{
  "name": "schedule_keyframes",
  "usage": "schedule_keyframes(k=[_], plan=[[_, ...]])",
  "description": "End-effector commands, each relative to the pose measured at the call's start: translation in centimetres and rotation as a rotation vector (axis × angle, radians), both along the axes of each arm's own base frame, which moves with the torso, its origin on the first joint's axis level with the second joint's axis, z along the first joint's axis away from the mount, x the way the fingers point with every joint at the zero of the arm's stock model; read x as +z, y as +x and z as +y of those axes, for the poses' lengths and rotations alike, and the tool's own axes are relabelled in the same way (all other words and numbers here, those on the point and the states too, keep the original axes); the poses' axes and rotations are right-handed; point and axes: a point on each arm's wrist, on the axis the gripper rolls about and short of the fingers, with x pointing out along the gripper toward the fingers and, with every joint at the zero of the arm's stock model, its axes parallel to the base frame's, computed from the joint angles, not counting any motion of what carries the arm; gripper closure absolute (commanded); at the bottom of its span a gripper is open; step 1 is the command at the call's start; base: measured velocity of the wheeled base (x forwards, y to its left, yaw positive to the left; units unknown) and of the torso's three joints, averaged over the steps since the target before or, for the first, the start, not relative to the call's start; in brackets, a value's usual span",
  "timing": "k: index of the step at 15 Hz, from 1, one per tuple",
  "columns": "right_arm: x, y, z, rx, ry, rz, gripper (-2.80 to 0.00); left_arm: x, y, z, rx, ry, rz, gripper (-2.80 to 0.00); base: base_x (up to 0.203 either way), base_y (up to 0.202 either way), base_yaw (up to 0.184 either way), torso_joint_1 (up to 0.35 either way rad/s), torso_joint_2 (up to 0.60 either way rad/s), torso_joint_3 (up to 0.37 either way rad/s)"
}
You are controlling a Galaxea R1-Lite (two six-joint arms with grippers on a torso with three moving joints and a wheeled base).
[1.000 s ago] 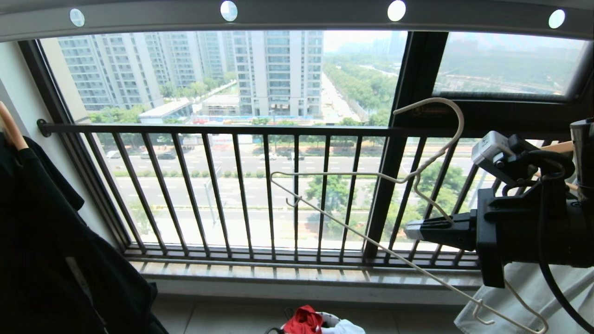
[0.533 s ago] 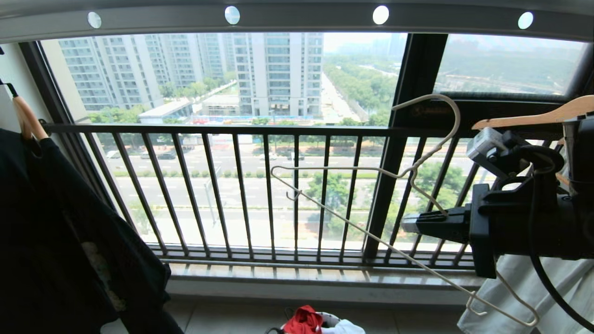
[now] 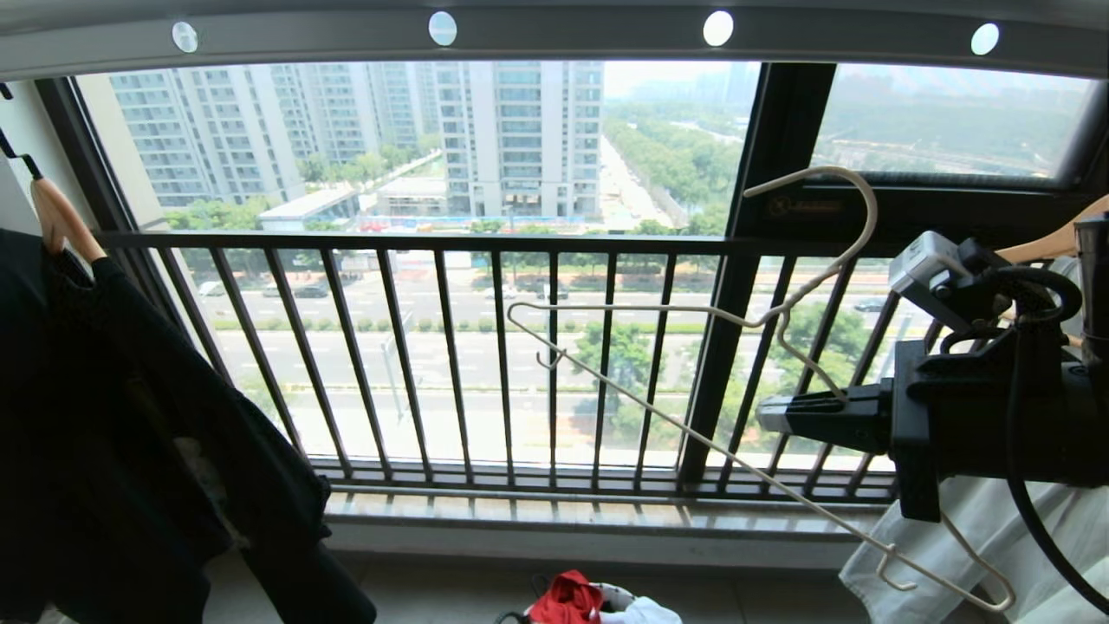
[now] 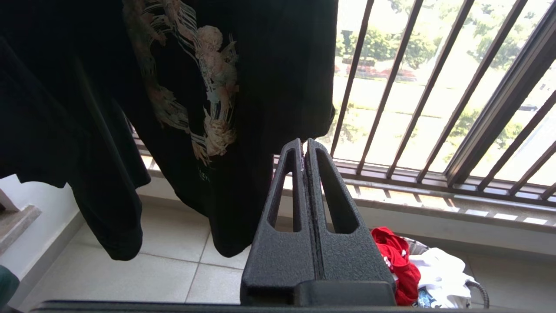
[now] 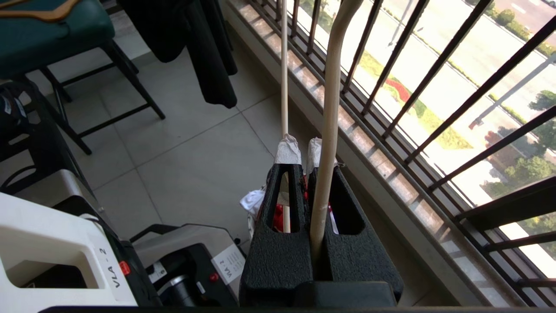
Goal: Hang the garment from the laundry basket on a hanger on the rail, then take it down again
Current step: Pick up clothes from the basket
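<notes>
The garment (image 3: 567, 598), red, lies bunched in the laundry basket (image 4: 477, 290) on the near floor, below the window railing (image 3: 450, 364). Nearby equipment reads "VLA - 2" (image 5: 109, 267). Left gripper (image 4: 305, 150) is clenched, empty. Right gripper (image 3: 767, 418) grasps the hanger (image 3: 693, 433), tilted, hook up. Farthest overhead runs the rail (image 3: 563, 39).

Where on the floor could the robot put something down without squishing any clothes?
Bare tiles lie between the black T-shirt and the laundry basket. It's crowded at the basket, full with the red garment and white cloth.
</notes>
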Motion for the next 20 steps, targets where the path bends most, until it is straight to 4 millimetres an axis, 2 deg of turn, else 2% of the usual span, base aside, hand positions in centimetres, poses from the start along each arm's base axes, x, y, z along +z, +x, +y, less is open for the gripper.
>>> schedule_keyframes(k=[1, 7, 20], plan=[[0.12, 0.01, -0.03, -0.001, 0.001, -0.006, 0.0, 0.01, 0.0, 0.0, 0.001, -0.001, 0.0, 0.0, 0.0, 0.0, 0.0, 0.0, 0.0, 0.0], [0.42, -0.13, -0.44, -0.016, 0.006, -0.02, 0.0, 0.01, 0.0, 0.0, 0.001, -0.001, 0.0, 0.0, 0.0, 0.0, 0.0, 0.0, 0.0, 0.0], [0.62, -0.13, -0.61, -0.023, 0.014, -0.046, 0.0, 0.01, 0.0, 0.0, 0.001, -0.001, 0.0, 0.0, 0.0, 0.0, 0.0, -0.137, 0.31, 0.162]])
